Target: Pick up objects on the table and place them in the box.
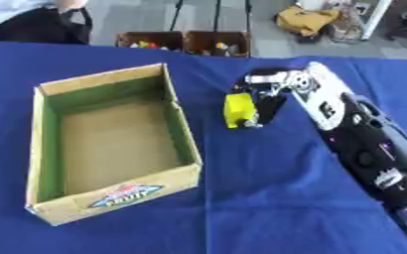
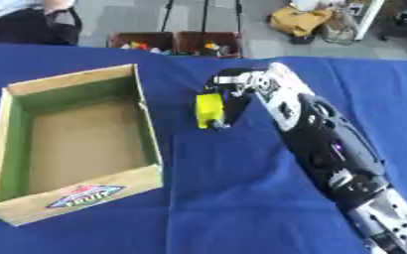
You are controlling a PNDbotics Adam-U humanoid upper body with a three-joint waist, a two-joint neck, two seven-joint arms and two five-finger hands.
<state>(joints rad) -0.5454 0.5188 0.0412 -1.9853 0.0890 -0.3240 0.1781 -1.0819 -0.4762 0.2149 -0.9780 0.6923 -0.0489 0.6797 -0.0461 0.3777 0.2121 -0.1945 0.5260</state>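
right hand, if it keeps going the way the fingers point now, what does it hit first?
The right hand points down and toward the robot's left, fingers curled round the yellow object. Straight on, it would probably meet the blue tablecloth just below; the cardboard box lies further left. Height above the cloth is unclear.

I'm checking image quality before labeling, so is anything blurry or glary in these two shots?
Left eye view: soft all over, the right hand and yellow object smeared; no glare on the blue cloth. Right eye view: equally soft, the box label unreadable, lighting even, shadows faint.
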